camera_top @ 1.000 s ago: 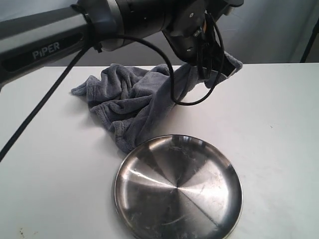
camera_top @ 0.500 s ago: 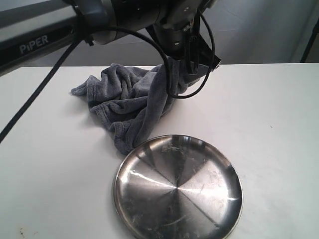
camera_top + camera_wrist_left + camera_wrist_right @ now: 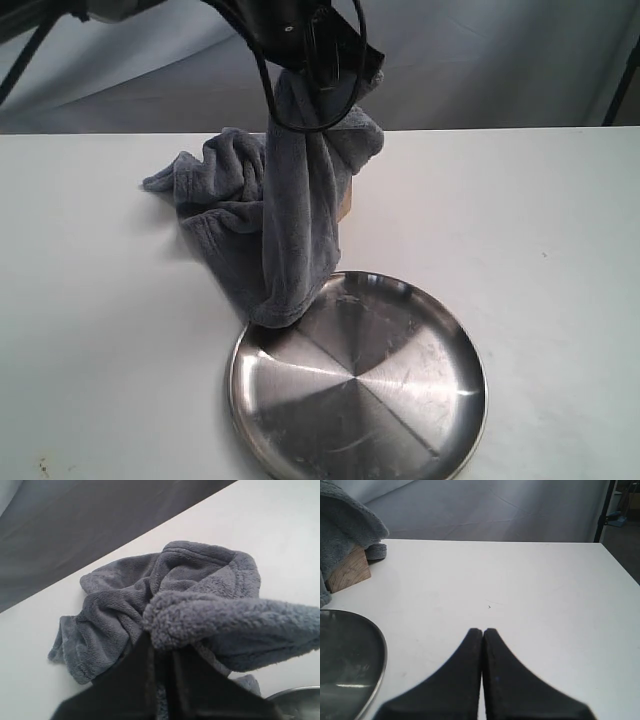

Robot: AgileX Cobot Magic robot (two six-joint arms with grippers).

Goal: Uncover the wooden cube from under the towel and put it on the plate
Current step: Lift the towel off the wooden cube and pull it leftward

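Observation:
The dark grey fleecy towel (image 3: 295, 210) hangs lifted from my left gripper (image 3: 320, 70), which is shut on its fold near the top of the exterior view; in the left wrist view the towel (image 3: 200, 605) bunches over the gripper (image 3: 162, 647). Its lower end drapes onto the rim of the steel plate (image 3: 390, 400). A sliver of the wooden cube (image 3: 346, 204) peeks out behind the hanging towel; the right wrist view shows the cube (image 3: 347, 569) partly under the cloth (image 3: 345, 520), beside the plate (image 3: 350, 655). My right gripper (image 3: 483, 631) is shut and empty over bare table.
The white table (image 3: 540, 230) stretches to the right of the plate and towel. A grey backdrop (image 3: 480, 60) hangs behind the table's far edge. A dark stand pole (image 3: 606, 505) rises at the table's far corner.
My left gripper has risen and moved left with the towel, drawing the cloth up into a hanging column. The wooden cube's edge now shows behind it.

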